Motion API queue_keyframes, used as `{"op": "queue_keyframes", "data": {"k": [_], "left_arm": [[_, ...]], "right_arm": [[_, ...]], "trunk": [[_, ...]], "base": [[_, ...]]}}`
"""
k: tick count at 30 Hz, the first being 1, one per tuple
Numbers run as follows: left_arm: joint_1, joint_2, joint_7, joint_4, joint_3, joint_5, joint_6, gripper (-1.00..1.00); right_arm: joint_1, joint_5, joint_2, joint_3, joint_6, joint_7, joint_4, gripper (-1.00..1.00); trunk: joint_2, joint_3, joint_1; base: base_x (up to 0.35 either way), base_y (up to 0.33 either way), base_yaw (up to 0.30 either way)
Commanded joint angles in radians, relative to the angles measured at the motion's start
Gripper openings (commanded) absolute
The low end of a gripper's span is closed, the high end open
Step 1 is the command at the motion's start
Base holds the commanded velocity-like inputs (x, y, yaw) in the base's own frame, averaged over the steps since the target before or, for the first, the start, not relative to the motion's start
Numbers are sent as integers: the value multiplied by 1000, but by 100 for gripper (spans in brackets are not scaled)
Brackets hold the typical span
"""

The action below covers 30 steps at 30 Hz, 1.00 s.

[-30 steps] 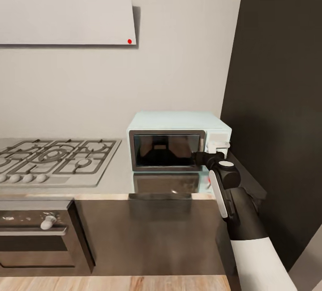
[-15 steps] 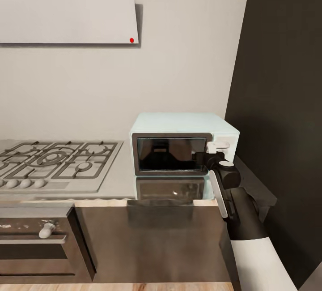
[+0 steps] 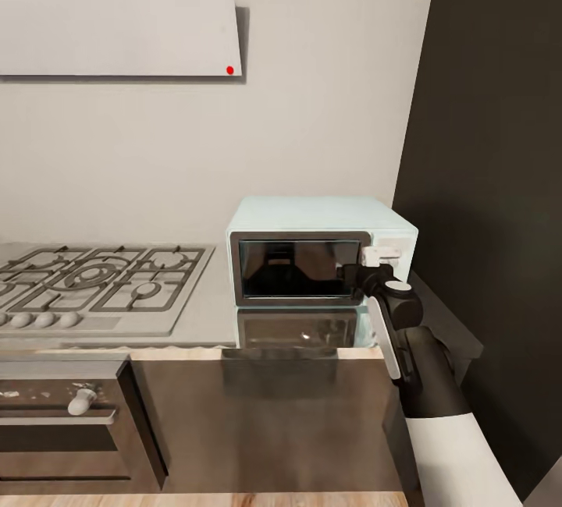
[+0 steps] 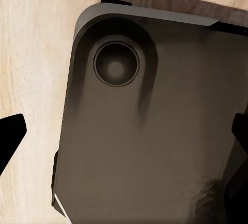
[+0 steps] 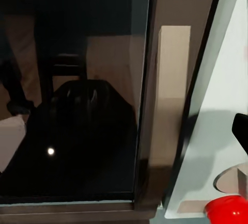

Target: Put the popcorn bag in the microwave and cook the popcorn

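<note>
At the far left of the head view the white hood (image 3: pixel 117 15) hangs on the wall above the steel gas hob (image 3: pixel 94 281), and below the hob sits the black oven (image 3: pixel 62 413) with its white knob (image 3: pixel 82 400). Further right the light-grey worktop (image 3: pixel 207 312) carries the microwave (image 3: pixel 320 249) — a mint-blue box with its dark glass door shut, standing against the wall just beside the tall black cabinet (image 3: pixel 492 179). The right arm rises from the lower right of the head view, white sleeve first, then the black forearm, bent at the wrist so the right gripper (image 3: pixel 361 273) reaches level toward the microwave's front, at the door's right edge beside the white panel. In the right wrist view the dark door glass (image 5: pixel 72 89), the dark grey-brown frame and the white panel (image 5: pixel 217 131) are very close, with a red mark (image 5: pixel 230 208) at the panel's corner; whether the fingers are spread or pressed together I cannot tell. The left wrist view looks down on the robot's dark base (image 4: pixel 150 125) over wood floor (image 4: pixel 31 53), with the left fingers (image 4: pixel 9 138) spread wide apart, pinching nothing.
</note>
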Motion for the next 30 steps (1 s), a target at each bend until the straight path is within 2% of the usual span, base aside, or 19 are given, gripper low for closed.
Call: {"op": "queue_keyframes", "data": {"k": [1, 11, 14, 17, 18, 30], "left_arm": [[0, 0, -1, 0, 0, 6, -2, 100], [0, 0, -1, 0, 0, 6, -2, 100], [0, 0, -1, 0, 0, 6, -2, 100], [0, 0, -1, 0, 0, 6, -2, 100], [0, 0, -1, 0, 0, 6, -2, 100], [0, 0, -1, 0, 0, 6, -2, 100]], "right_arm": [[-1, 0, 0, 1, -2, -4, 0, 100], [0, -2, -1, 1, -19, -2, 3, 100], [-1, 4, -2, 0, -22, -2, 34, 100], [0, 5, -3, 0, -56, 1, 68, 100], [0, 5, -3, 0, -59, 1, 69, -100], [-1, 12, -1, 0, -61, -11, 71, -100]], "trunk": [[-1, -1, 0], [-1, -1, 0], [-1, -1, 0], [-1, -1, 0], [-1, -1, 0], [-1, -1, 0]], "base": [[0, 0, 0], [67, -40, 0], [14, -9, 0], [2, -1, 0], [0, 0, 0], [0, 0, 0]]}}
